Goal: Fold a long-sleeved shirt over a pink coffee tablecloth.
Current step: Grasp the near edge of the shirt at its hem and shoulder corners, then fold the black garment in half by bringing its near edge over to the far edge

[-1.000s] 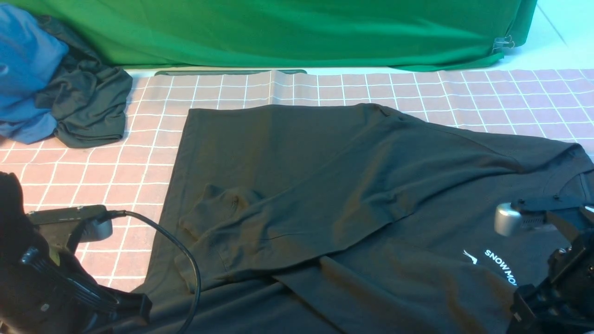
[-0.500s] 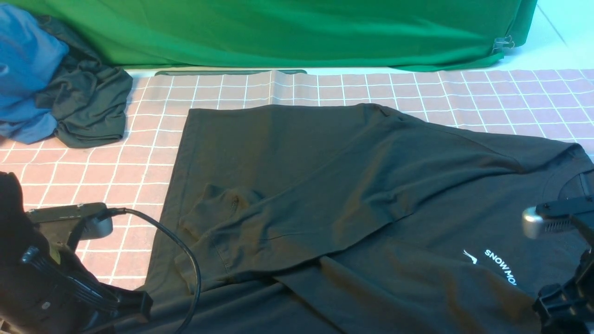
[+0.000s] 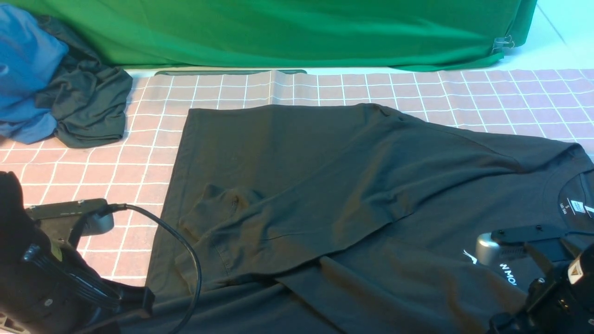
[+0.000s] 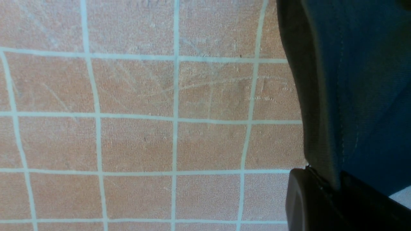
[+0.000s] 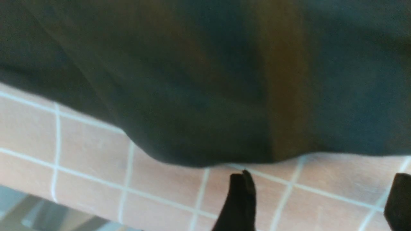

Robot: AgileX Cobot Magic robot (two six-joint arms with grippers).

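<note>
Lying crosswise, collar [image 3: 573, 195] rightward, the long-sleeved shirt [image 3: 325, 185] is pinched by left hand [image 4: 337, 191]; right hand [image 5: 321, 199] gapes.

One wide view, two close ones
Front camera looks forward and down across the shirt [image 3: 325, 185] on the tablecloth [image 3: 325, 88]. Each wrist camera faces down from very near, sharing with it only a shirt edge and pink grid.

Soft even light, faint shadows; front view sharp; long-sleeved shirt [image 5: 199, 80] blurred in right wrist view.
</note>
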